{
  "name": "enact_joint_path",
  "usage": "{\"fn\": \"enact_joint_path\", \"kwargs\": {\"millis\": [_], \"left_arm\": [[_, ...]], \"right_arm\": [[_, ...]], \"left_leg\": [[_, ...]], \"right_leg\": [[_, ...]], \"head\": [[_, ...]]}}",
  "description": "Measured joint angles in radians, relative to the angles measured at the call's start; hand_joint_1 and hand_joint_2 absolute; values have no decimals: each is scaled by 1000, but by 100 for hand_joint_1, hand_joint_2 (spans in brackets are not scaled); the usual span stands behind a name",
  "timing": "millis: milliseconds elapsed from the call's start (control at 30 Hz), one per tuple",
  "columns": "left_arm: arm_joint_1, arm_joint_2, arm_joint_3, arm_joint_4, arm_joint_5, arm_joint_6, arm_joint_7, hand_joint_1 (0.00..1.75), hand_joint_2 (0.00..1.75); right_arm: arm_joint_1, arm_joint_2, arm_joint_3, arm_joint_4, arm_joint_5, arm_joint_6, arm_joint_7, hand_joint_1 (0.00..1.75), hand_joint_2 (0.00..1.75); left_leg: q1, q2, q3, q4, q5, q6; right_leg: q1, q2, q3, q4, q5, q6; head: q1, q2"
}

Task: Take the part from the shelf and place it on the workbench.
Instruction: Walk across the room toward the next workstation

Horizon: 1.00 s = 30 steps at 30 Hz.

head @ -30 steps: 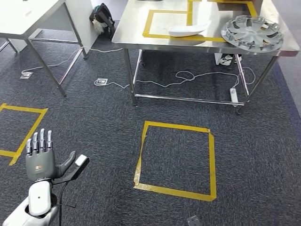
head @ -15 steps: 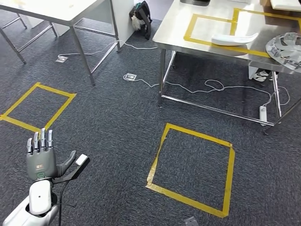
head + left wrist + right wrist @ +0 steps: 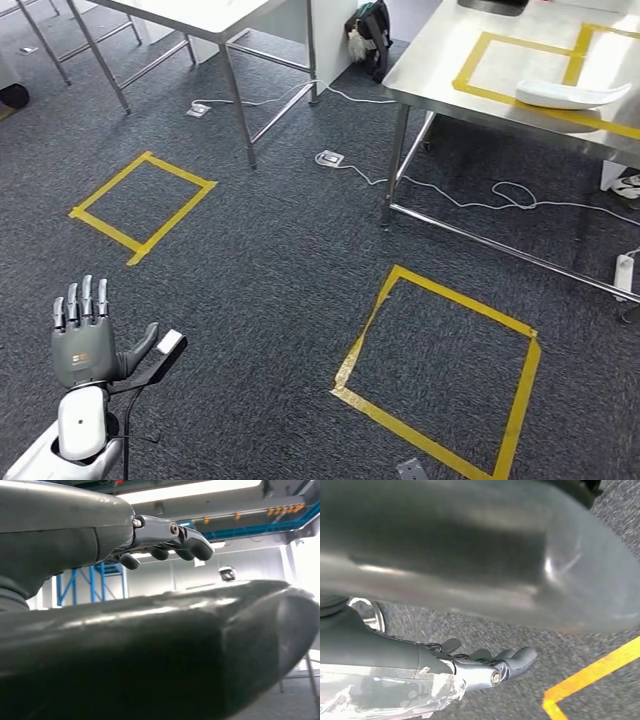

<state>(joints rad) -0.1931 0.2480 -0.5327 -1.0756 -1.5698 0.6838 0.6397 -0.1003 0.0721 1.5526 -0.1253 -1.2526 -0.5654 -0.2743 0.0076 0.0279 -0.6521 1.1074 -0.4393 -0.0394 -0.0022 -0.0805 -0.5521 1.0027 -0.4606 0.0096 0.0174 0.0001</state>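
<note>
A white, long, gently curved part [image 3: 571, 94] lies on the steel desk [image 3: 453, 60] at far right, resting across the yellow tape outline [image 3: 521, 70] marked on the desk top. It lies flat, one end tapering to a point toward the right.

The left hand [image 3: 84, 340] is raised at near left, released, its fingers straight and apart, thumb out to the side, grasping nothing. The right hand [image 3: 486, 667] hangs above the carpet with its fingers lightly bent and nothing in them.

Dark grey carpet [image 3: 272, 300] covers the floor. Two yellow tape squares are marked on it: one [image 3: 142, 206] to the left, one [image 3: 445, 370] nearer and to the right, in front of the steel desk. A second, white desk [image 3: 204, 15] stands at far left. Between the two desks, a dark bag [image 3: 370, 25] sits on the floor. White cables [image 3: 483, 200] trail under the steel desk, with a power strip [image 3: 623, 270] at the right edge and a floor socket [image 3: 330, 158] near the desk leg.
</note>
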Motion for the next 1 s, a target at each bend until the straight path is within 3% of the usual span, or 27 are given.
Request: {"fn": "enact_joint_path", "kwargs": {"millis": [67,100,167,200,233,300,367,400,433,467,533,600,667,700,767,833,900,933,1000], "left_arm": [[-5,-1,2,0,0,2,0,0,0],[-7,0,3,1,0,4,0,0,0],[-5,3,3,3,0,6,-1,0,0],[-4,5,3,4,0,7,-1,0,0],[-5,6,3,5,0,8,-1,0,0],[-8,6,3,7,0,10,-1,0,0],[-9,5,3,10,0,10,-1,0,0],[-9,5,2,12,0,10,-1,0,0],[-9,5,2,14,0,10,-1,0,0],[-9,5,2,15,0,10,-1,0,0],[-10,4,2,16,0,10,-1,0,0],[-12,4,2,16,0,10,-1,0,0],[-10,5,2,17,0,9,-1,0,0],[-8,6,3,18,0,9,-1,0,0],[-10,6,3,18,0,9,-1,0,0],[-14,4,2,19,0,9,-1,0,0],[-13,1,2,20,0,8,-2,0,0],[-12,0,2,21,0,8,-2,0,0],[-12,0,2,22,0,8,-3,0,0]], "right_arm": [[-2,0,0,0,1,0,1,0,0],[-2,0,0,0,2,0,1,0,0],[-4,0,0,0,3,0,3,0,0],[-5,1,0,0,3,0,3,0,0],[-5,1,0,0,4,0,3,0,0],[-4,1,0,0,5,0,3,0,0],[0,0,0,0,5,0,4,0,0],[2,1,0,0,6,0,4,0,0],[2,1,0,0,6,0,4,0,0],[1,1,0,0,6,0,4,0,0],[-1,0,0,0,5,0,4,0,0],[-2,0,0,0,5,0,5,0,0],[-3,1,0,0,5,0,5,0,0],[-3,1,0,0,5,0,5,0,0],[-3,1,0,0,5,0,5,0,0],[0,1,0,0,4,0,5,0,0],[1,0,0,0,3,0,4,0,0],[1,0,0,0,3,0,4,0,0],[-1,1,0,0,3,1,4,0,0]], "left_leg": [[-6,40,58,-102,25,12],[-9,45,67,-122,25,18],[-9,20,64,-129,27,31],[-7,8,64,-131,29,36],[-4,-4,65,-133,31,42],[0,-28,64,-135,34,49],[-1,-56,62,-135,35,52],[-1,-70,62,-134,36,52],[-1,-85,62,-134,37,51],[-1,-100,62,-134,38,49],[0,-126,61,-132,40,43],[2,-148,54,-130,44,32],[7,-171,45,-132,52,17],[8,-166,40,-128,51,12],[5,-117,9,-72,16,5],[3,-61,-54,56,-50,-1],[6,-44,-101,152,-81,-7],[8,-41,-99,152,-71,-9],[11,-14,-35,46,-15,-13]], "right_leg": [[7,-23,2,3,-4,10],[10,-34,3,3,-6,15],[10,-53,6,0,-8,27],[8,-41,5,6,-15,34],[5,-14,-5,32,-33,39],[2,54,-57,149,-94,47],[2,77,-121,277,-141,48],[2,79,-133,297,-139,47],[2,81,-126,276,-117,45],[1,90,-100,218,-82,43],[-4,141,-32,74,-22,37],[-5,175,3,6,-9,30],[-2,157,8,2,-7,20],[-2,144,9,0,-3,13],[-3,116,11,-8,4,1],[-1,85,10,-11,5,-5],[-1,52,8,-11,3,-6],[-1,36,8,-11,2,-5],[-2,9,11,-10,-1,2]], "head": [[0,0],[-1,0],[-1,0],[0,0],[3,0],[8,0],[10,0],[11,0],[11,0],[12,0],[11,0],[10,0],[10,0],[10,0],[5,0],[0,0],[-1,0],[-1,0],[-1,0]]}}
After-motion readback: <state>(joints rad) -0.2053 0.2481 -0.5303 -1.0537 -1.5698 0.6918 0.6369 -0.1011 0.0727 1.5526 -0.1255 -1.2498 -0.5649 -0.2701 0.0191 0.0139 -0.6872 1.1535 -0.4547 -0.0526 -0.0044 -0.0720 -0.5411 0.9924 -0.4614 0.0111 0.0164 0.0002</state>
